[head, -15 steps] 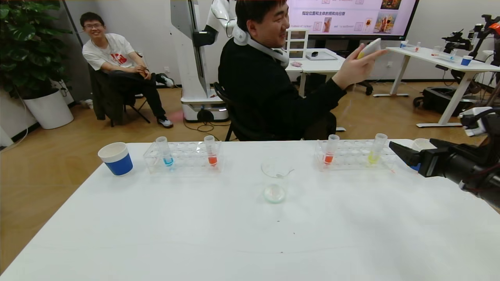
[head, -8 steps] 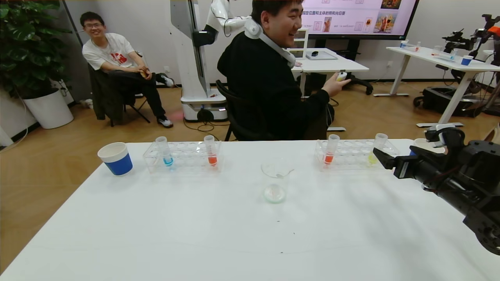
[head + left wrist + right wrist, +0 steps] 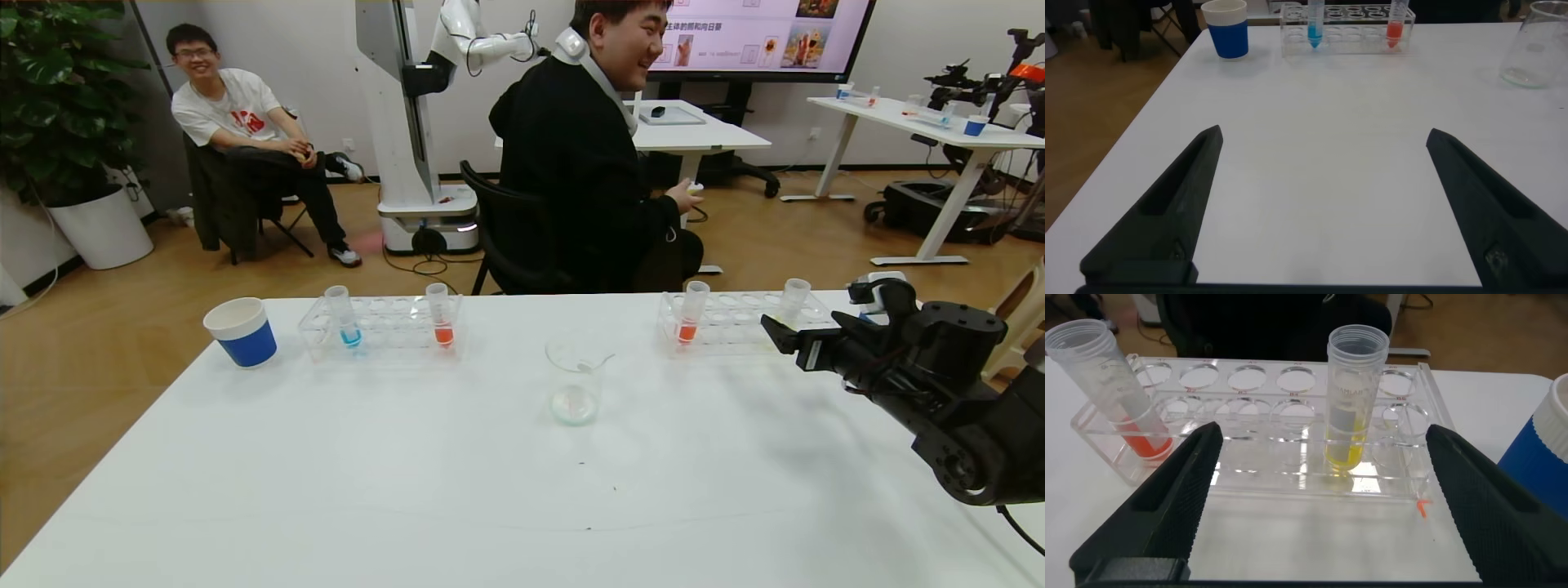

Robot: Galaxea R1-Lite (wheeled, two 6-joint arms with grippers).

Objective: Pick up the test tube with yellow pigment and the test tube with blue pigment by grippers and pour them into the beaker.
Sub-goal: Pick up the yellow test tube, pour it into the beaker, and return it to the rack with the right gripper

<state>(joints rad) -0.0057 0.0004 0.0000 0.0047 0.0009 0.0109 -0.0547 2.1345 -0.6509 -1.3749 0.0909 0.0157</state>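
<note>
1. We count 4 tubes total, in 2 clear racks at the far side of the white table [image 3: 408, 490].
2. Left rack [image 3: 384, 331]: 2 tubes. The blue tube [image 3: 346, 320] is at its left end, an orange one [image 3: 441, 318] near its right end.
3. Right rack [image 3: 735, 322]: 2 tubes too. Another orange tube [image 3: 692, 314] is at the left end, leaning a bit, and the yellow tube [image 3: 1351, 400] stands upright twd the right end.
4. 1 glass beaker [image 3: 576, 380] sits btwn the racks, nearer to us, looks empty.
5. Paper cups: 1 blue-and-white cup [image 3: 242, 331] left of the left rack, and a 2nd cup [image 3: 1539, 449] just beside the right rack's right end.
6. Right gripper [image 3: 1319, 506] is right in front of the yellow tube, fingers spread wide, not touching it, nothing held.
7. Left gripper [image 3: 1323, 204] hangs low over bare table, well back from the left rack, fingers also spread wide w/ nothing btwn them.
</note>
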